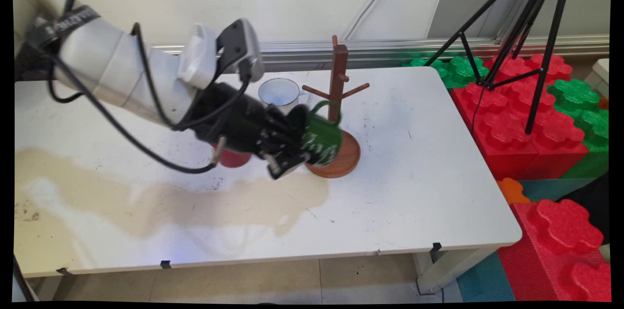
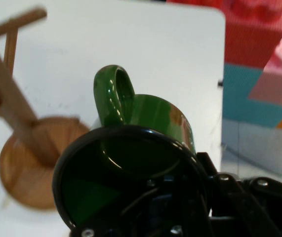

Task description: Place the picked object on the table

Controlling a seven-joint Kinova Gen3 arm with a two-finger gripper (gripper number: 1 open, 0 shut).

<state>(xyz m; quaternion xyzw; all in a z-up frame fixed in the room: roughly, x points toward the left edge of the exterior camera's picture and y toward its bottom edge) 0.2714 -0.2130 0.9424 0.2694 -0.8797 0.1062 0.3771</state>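
Green mug point(image 1: 322, 136): glossy, dark rim, lying on its side in the air, mouth toward the gripper, handle loop uppermost. It sits over the round base of the mug tree, its handle close against the upright post; contact with the post cannot be told.

Gripper point(image 1: 298, 145): black, two-finger, closed on the mug's rim at the mug's 9 o'clock in the main view. In the hand view one finger reaches inside the mug mouth point(image 2: 131, 187); the jaws stand narrowly apart, with only the mug wall between them.

Mug tree point(image 1: 337, 104): brown wood, upright post with short pegs angled upward, on a disc base point(image 1: 347, 155). The pegs at 12 and 1 o'clock of the mug are bare.

White mug point(image 1: 279, 92): upright, at 11 o'clock of the green mug, behind the gripper, near the tree's left peg.

Red cup point(image 1: 233, 158): at 9 o'clock, mostly hidden under the arm's wrist.

Table point(image 1: 429, 163): white, with the arm's wide tan shadow point(image 1: 204, 202) running from 7 to 8 o'clock below the gripper.

Off the table at 3 o'clock: large red and green foam blocks point(image 1: 531, 124) and a black tripod point(image 1: 531, 31).
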